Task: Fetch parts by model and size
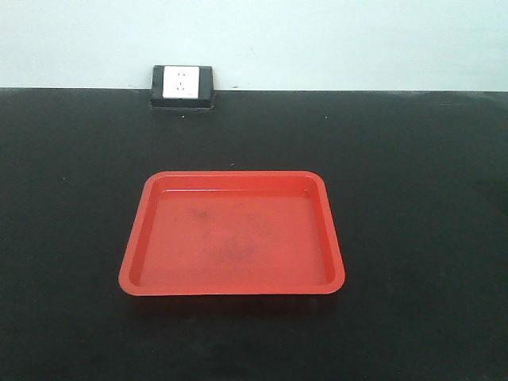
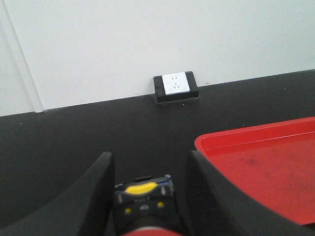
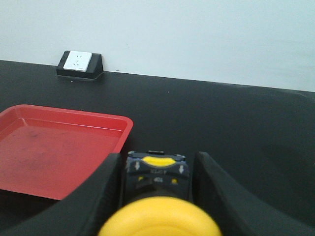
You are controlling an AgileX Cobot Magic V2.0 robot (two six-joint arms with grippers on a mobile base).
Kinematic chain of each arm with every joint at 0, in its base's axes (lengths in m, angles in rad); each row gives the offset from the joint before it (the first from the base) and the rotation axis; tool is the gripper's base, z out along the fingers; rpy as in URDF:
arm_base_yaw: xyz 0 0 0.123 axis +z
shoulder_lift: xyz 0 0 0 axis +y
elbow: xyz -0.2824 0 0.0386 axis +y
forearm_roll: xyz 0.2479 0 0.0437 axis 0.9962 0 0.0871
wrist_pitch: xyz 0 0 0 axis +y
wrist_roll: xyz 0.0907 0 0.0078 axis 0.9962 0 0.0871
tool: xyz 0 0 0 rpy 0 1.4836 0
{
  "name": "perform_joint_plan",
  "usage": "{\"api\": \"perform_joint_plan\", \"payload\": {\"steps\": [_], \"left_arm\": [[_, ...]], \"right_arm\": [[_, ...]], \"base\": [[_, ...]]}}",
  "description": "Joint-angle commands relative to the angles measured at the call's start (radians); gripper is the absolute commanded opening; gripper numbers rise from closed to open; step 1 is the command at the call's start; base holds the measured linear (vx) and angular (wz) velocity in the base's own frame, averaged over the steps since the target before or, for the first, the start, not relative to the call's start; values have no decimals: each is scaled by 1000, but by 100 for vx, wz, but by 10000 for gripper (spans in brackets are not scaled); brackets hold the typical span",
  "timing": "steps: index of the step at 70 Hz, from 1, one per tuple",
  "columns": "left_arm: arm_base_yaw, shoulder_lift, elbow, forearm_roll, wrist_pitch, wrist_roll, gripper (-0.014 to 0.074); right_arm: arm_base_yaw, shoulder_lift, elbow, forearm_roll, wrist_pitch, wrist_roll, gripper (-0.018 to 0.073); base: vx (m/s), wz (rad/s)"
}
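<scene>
Black bench (image 1: 79, 159), red tray (image 1: 232, 175) below the wall socket (image 1: 183, 86) at 12 o'clock, left gripper (image 2: 150, 169) clamped on the red-capped switch (image 2: 142, 196), right gripper (image 3: 158, 157) clamped on the yellow-capped switch (image 3: 157, 172), presumably poised to drop both in.

A black table (image 1: 429, 198) runs back to a pale wall. A shallow red tray (image 1: 236, 175) lies flat at its middle. At about 11 o'clock from the tray, well apart, a black box with a white socket (image 1: 183, 86) sits against the wall.
</scene>
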Motion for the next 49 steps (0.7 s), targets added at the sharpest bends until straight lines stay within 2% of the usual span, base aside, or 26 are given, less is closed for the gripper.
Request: {"api": "perform_joint_plan", "payload": {"steps": [1, 49], "left_arm": [[2, 17, -26, 4, -77, -3, -6], [2, 17, -26, 4, -77, -3, -6]], "right_arm": [[-5, 12, -26, -14, -79, -9, -5], [-5, 12, -26, -14, -80, -9, -5]], "base": [[0, 0], [0, 0]]}}
